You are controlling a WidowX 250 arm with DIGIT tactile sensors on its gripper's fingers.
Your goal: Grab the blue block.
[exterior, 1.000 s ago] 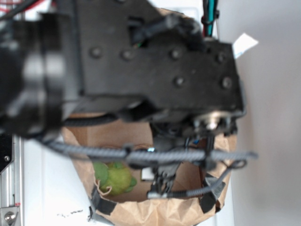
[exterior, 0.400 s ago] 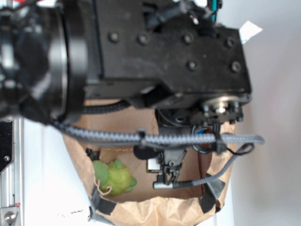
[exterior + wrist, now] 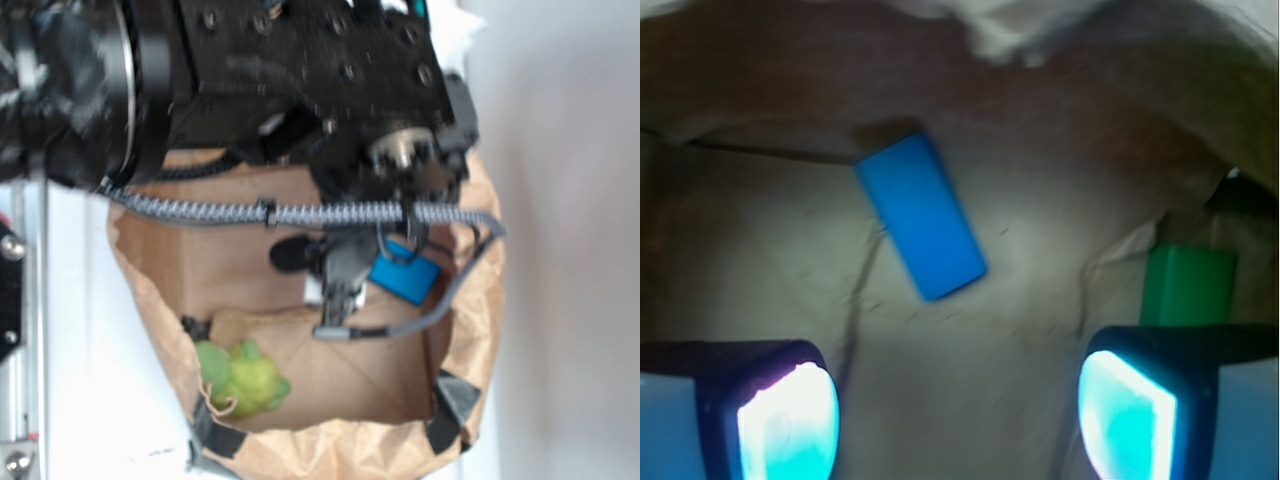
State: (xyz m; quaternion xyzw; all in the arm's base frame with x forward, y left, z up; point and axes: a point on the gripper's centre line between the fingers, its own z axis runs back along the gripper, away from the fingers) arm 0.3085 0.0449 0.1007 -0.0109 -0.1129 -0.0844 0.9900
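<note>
Fingers [image 3: 790, 415] spread wide, nothing pinched. Blue block [image 3: 922, 216] lies flat on paper bag [image 3: 470, 330] floor, ahead of gripper [image 3: 958, 412], skewed; green block [image 3: 1188, 286] right of it. Risk: skewed block twists or slides away on closing.

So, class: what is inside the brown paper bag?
Inside the paper bag: the blue block, a green block and a green plush toy. The arm hides part of the floor; the open claw hovers above.
</note>
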